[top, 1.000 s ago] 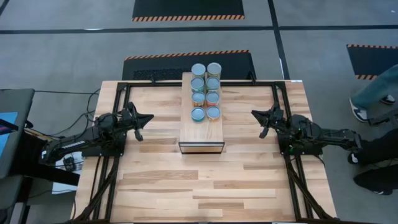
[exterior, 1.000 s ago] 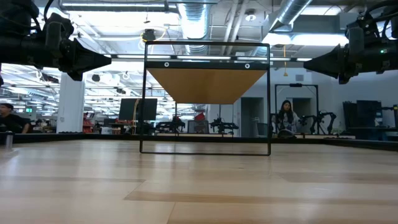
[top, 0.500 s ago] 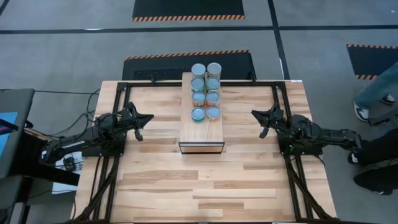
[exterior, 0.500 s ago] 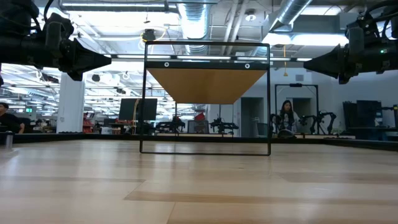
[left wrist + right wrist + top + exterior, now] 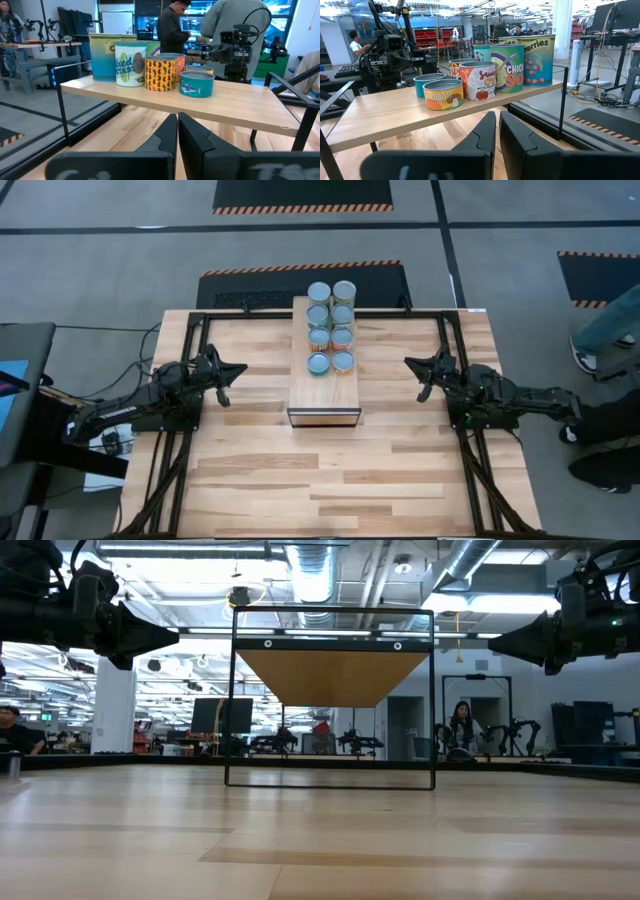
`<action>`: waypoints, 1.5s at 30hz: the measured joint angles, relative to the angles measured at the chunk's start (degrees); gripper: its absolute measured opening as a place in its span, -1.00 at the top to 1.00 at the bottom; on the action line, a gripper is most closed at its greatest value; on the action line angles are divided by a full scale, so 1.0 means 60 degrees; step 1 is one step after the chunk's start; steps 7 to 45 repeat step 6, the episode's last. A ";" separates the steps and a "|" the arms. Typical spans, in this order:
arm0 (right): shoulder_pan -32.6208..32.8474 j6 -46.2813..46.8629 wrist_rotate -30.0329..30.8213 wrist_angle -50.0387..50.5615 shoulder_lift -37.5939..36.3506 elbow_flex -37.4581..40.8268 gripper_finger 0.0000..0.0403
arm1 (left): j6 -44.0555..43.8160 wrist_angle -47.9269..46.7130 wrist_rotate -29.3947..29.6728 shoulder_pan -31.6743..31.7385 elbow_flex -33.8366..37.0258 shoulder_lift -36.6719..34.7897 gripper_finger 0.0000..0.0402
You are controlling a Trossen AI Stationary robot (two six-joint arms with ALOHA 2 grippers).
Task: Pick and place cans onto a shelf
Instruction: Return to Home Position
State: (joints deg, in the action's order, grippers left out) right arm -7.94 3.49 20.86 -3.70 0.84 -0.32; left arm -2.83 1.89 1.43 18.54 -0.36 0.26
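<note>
Several cans (image 5: 331, 326) stand in two rows on the far half of the shelf's (image 5: 323, 392) top, resting on their bottoms. Some are tall with colourful labels, some short (image 5: 197, 83) (image 5: 444, 94). The shelf is a light-wood board on thin dark legs (image 5: 330, 675) at the table's middle. My left gripper (image 5: 238, 370) hangs level to the shelf's left, pointing at it, its fingers shut (image 5: 177, 131) on nothing. My right gripper (image 5: 408, 363) mirrors it on the shelf's right side, fingers slightly open and holding nothing.
Black frame rails (image 5: 196, 350) (image 5: 450, 345) run along the tabletop beside each arm. The plank tabletop (image 5: 330, 480) stretches from the shelf toward the near edge. A person's legs (image 5: 600, 330) show beyond the table's right side; other people stand in the room behind.
</note>
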 joint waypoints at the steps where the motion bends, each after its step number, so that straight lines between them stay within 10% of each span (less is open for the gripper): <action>1: 0.0001 0.0000 0.0000 -0.0004 0.0001 0.0000 0.76 | 0.0036 0.0002 0.0001 0.0001 0.0000 0.0001 0.98; 45: 0.0000 0.0000 0.0000 -0.0004 0.0001 0.0000 0.76 | 0.0029 0.0001 0.0000 0.0000 0.0000 0.0001 0.98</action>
